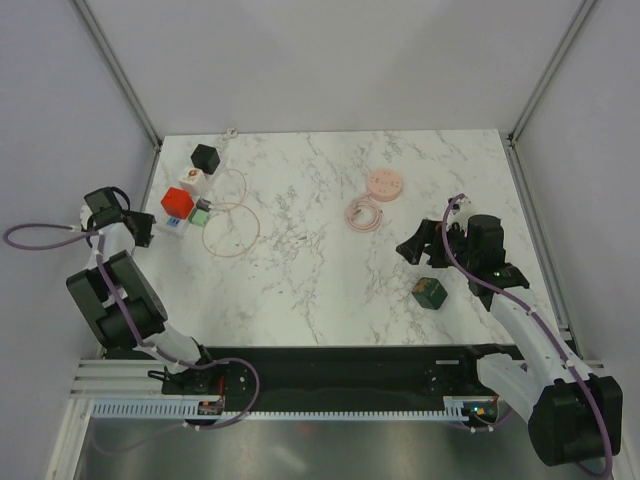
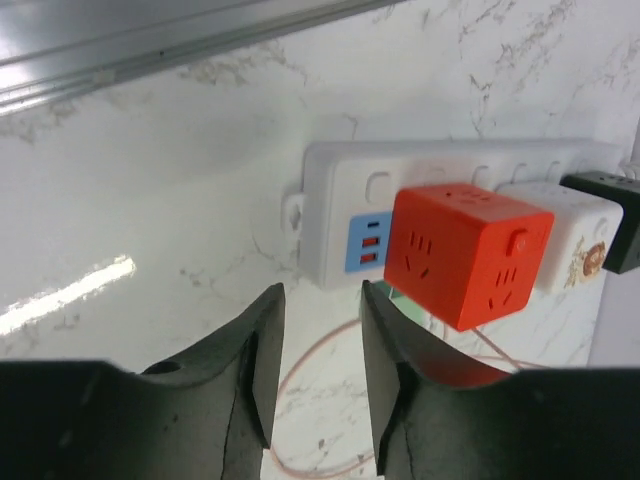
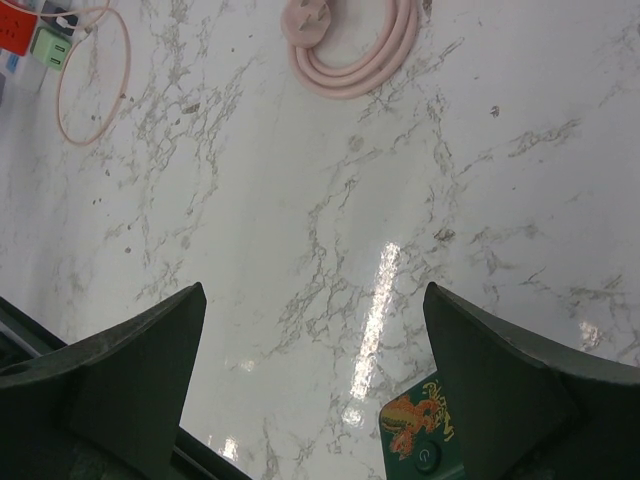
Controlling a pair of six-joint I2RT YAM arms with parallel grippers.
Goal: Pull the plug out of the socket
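Observation:
The socket is a long white power strip point(image 2: 340, 190) at the table's left edge point(image 1: 172, 226). A red cube plug point(image 2: 465, 250) sits in it, with a white cube plug point(image 2: 570, 235) and a black cube plug point(image 2: 615, 220) further along. In the top view the red cube point(image 1: 177, 203), white cube point(image 1: 190, 180) and black cube point(image 1: 204, 157) stand in a row. My left gripper point(image 2: 320, 300) point(image 1: 155, 232) is open and empty, just short of the strip's near end, beside the red cube. My right gripper point(image 3: 312, 300) point(image 1: 425, 248) is wide open and empty over the right side.
A dark green cube point(image 1: 430, 291) point(image 3: 425, 440) lies under my right gripper. A round pink disc point(image 1: 383, 185) with a coiled pink cable point(image 1: 365, 213) point(image 3: 350, 50) lies at centre right. A small green adapter point(image 1: 200, 215) and a thin pink cable loop point(image 1: 232, 228) lie by the strip.

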